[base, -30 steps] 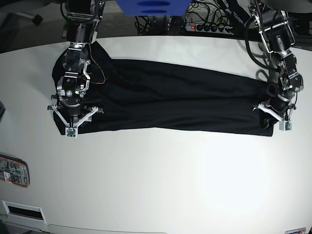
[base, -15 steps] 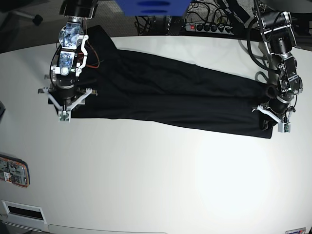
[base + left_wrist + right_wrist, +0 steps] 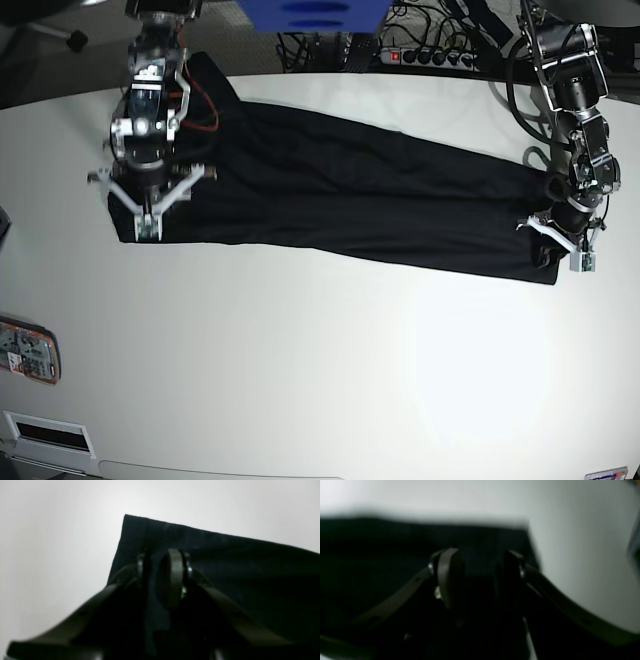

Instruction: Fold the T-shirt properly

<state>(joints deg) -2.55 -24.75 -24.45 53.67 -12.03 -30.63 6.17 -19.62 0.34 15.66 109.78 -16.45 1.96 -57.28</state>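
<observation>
The left gripper [image 3: 160, 576] has its pads nearly together with a fold of the shirt [image 3: 350, 205] pinched between them, right at the cloth's corner. The right gripper [image 3: 476, 576] stands a little wider, dark cloth filling the gap between its fingers; it looks to be open and empty above the other end, though the blur in its wrist view makes that less sure.

The shirt lies as a long black band across the white table [image 3: 320, 380], already folded lengthwise, running from the right gripper [image 3: 147, 222] at the band's one end to the left gripper [image 3: 570, 250] at the other, slanting slightly across the table.

To my eye the step in hand is bringing the right gripper to a new hold on its end of the band before the next fold. Doing it well means the edge caught through its full thickness, so the layers do not slide apart.

Both arms reach down from the table's far edge, wrists bent so the fingers point toward the near side, the left low over the cloth, the right higher.
</observation>
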